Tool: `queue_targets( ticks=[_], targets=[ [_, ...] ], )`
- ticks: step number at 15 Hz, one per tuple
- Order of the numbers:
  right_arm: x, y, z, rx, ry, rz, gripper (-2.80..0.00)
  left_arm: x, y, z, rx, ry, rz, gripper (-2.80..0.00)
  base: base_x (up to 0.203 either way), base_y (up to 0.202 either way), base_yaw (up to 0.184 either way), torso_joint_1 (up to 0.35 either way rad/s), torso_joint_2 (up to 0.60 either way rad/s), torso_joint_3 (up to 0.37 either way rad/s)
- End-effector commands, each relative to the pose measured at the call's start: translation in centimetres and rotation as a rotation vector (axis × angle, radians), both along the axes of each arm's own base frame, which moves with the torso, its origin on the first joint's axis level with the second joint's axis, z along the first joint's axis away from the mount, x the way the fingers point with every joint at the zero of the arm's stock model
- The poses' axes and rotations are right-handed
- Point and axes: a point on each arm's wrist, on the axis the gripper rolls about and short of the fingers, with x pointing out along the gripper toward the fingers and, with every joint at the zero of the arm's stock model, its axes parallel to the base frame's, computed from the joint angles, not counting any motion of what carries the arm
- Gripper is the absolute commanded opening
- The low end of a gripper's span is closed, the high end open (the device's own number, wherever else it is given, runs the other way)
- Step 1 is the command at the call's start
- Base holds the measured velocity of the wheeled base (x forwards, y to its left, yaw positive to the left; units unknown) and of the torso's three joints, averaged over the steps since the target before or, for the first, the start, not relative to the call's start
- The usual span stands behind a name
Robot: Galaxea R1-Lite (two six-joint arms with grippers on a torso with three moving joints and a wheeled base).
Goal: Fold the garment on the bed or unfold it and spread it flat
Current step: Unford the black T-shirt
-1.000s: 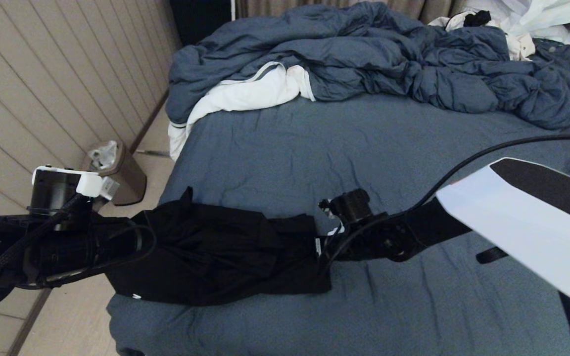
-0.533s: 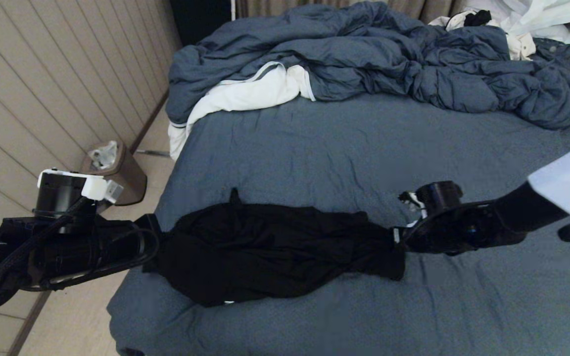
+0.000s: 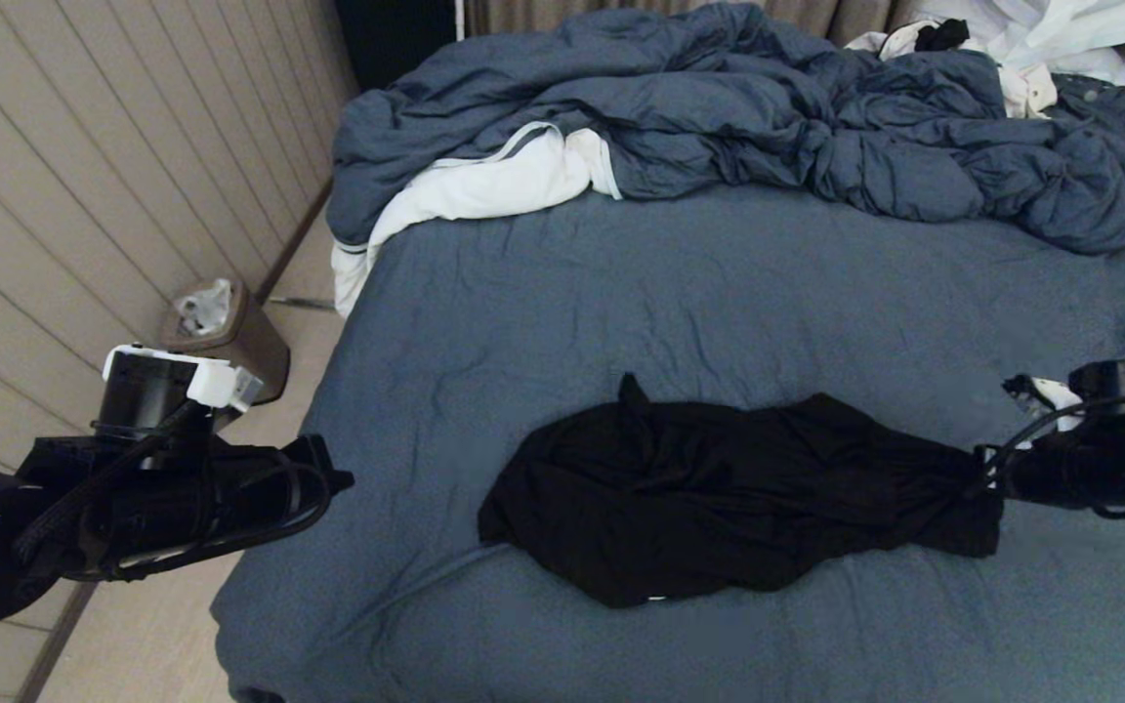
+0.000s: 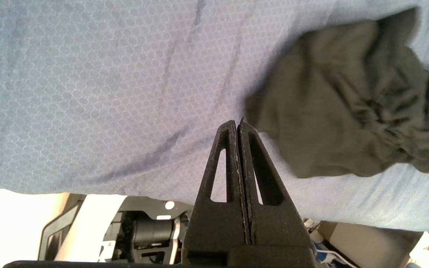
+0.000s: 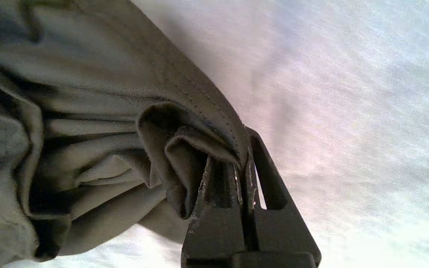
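Right gripper (image 5: 242,156) pinches the garment's (image 3: 738,498) hem on the bed (image 3: 621,293) — left gripper (image 4: 237,128) closed, empty.

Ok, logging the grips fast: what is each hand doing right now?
Left hand: closed, empty, beside the bed's near corner.
Right hand: closed on the crumpled black knit T-shirt.
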Motion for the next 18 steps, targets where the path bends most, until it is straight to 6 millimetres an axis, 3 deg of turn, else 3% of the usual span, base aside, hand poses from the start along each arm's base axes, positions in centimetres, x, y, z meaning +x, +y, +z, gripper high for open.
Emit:
queue_targets(
  ticks=[1,2,3,8,10,12,13,15,18],
  targets=[
    [-0.4,-1.0,-0.5,0.007,0.010,-0.019,-2.80,0.1,-0.1,-0.1,-0.002,0.004,0.000,-2.80,0.000,0.000,0.000,0.000,0.00,0.000],
    [-0.4,-0.9,-0.7,0.009,0.015,-0.019,-2.80,0.0,-0.1,-0.1,-0.003,0.003,-0.001,-2.80,0.000,0.000,0.000,0.000,0.00,0.000],
    [-0.5,-0.9,-0.8,0.012,0.020,-0.019,0.00,0.1,-0.1,-0.1,-0.003,0.004,0.001,-2.80,0.000,0.000,0.000,0.000,0.00,0.000],
    [-1.1,-1.0,-0.1,0.017,-0.002,-0.004,0.00,0.0,-0.1,0.0,-0.004,0.002,0.000,-2.80,0.000,0.000,0.000,0.000,0.00,0.000],
    [-2.0,-1.6,1.9,0.016,-0.060,-0.010,0.00,-0.2,0.0,0.0,-0.003,0.002,-0.001,-2.80,0.000,0.000,0.000,0.000,0.00,0.000],
    [-3.2,-0.8,5.3,0.002,-0.145,0.001,0.00,-0.2,-0.1,-0.1,-0.003,0.003,-0.003,-2.80,0.000,0.000,0.000,0.000,0.00,0.000],
    [-3.9,-0.2,7.1,-0.005,-0.186,0.003,-2.80,-0.2,-0.2,-0.1,-0.003,0.003,-0.006,-2.80,0.000,0.000,0.000,0.000,0.00,0.000],
    [-4.5,3.1,10.4,0.012,-0.241,0.065,-2.80,-0.4,-0.5,-0.1,-0.002,0.003,-0.018,-2.80,0.000,0.000,0.000,0.000,0.00,0.000],
    [-3.8,9.7,11.9,0.112,-0.234,0.213,-2.80,-0.5,-0.9,-0.2,0.001,0.009,-0.032,-2.80,0.000,0.000,0.000,0.000,0.00,0.000]
  ],
)
